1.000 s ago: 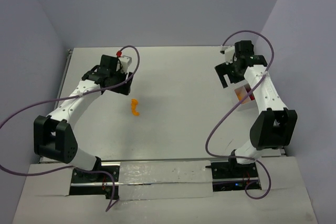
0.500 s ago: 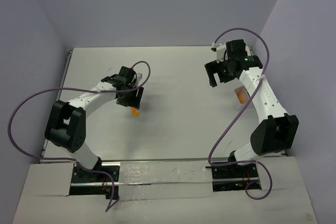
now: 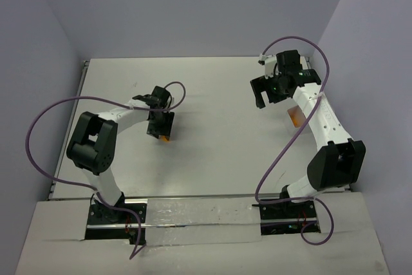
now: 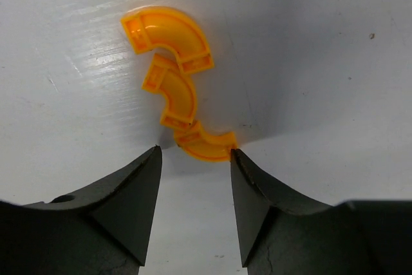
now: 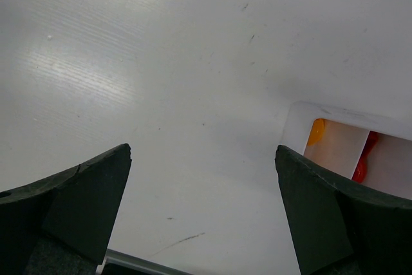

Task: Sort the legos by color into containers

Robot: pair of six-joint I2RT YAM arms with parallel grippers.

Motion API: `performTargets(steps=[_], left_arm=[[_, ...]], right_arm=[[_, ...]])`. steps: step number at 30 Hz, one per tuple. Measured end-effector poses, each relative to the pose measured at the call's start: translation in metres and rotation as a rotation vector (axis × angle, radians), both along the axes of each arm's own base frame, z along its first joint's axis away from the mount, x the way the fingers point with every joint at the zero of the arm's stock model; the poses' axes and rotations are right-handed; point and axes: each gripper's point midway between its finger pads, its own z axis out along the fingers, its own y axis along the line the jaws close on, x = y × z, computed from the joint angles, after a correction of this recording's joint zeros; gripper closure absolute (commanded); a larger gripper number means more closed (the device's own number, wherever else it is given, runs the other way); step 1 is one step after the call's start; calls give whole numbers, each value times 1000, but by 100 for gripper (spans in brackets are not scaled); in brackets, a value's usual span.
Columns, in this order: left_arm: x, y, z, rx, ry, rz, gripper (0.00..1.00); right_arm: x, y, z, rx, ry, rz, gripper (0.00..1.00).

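A: Left side of the scene?

B: Left gripper (image 4: 195,154) down low over a white table (image 4: 335,62), black fingers parted part-way, not clamped on anything. Just ahead, three orange-yellow curved plastic bricks (image 4: 175,91) lying end to end in a wavy chain, running from 11 o'clock down toward the fingertips. Nearest brick of the chain (image 4: 205,146) sitting right between the two tips, touching the right-hand tip and just shy of the other.

A: And from overhead?

B: That gripper at about 9 o'clock from the table's middle, with a speck of orange peeking out at its 5 o'clock.

A: Right side?

B: Right gripper (image 5: 203,152) spread wide and empty, hanging above plain tabletop, at about 2 o'clock in the overhead view. At 4 o'clock in its own wrist view, the corner of a small white translucent plastic bin (image 5: 295,120), holding an orange-yellow piece (image 5: 315,132) and a red piece (image 5: 362,167). Rest of the bin cut off by the edge of the view.
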Motion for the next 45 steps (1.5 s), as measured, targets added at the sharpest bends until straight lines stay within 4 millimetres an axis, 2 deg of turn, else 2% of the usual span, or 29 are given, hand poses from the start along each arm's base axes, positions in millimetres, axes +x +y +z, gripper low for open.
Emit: performTargets(steps=[5, 8, 11, 12, 17, 19, 20, 23, 24, 26, 27, 41, 45], left_arm=[[0, -3, -1, -14, 8, 4, 57], [-1, -6, -1, -24, 13, 0, 71], [-2, -9, 0, -35, 18, -13, 80], [-3, -11, 0, -37, 19, -20, 80], [-7, -20, 1, -38, 11, -67, 95], [-8, -22, 1, -36, 10, -81, 98], [-9, -23, 1, -35, 9, -86, 96], [-10, -24, 1, -29, 7, -98, 71], [-10, -24, 1, -28, 7, -102, 59], [-11, -23, 1, -22, 9, -105, 50], [-11, -23, 1, -21, 10, -106, 47], [-10, -24, 13, -27, -2, -80, 47], [-8, -25, 15, -29, -6, -78, 33]], right_arm=[[0, 1, 0, 4, 1, 2, 0], [0, 1, 0, 5, 1, 1, 0], [0, 2, 0, 6, 1, 1, 0], [0, 2, 0, 6, 1, 1, 0], [-1, 3, 0, 8, 2, 0, 0], [-1, 3, 0, 9, 2, 0, 0], [-1, 4, 0, 10, 3, 1, 0], [-1, 4, 0, 10, 3, 3, 0], [-1, 5, 0, 11, 3, 4, 0], [-1, 5, 0, 12, 3, 5, 0], [-1, 6, 0, 12, 3, 6, 0], [-4, 11, -5, 21, 18, 23, 0], [-7, 11, -9, 21, 30, 25, 0]])
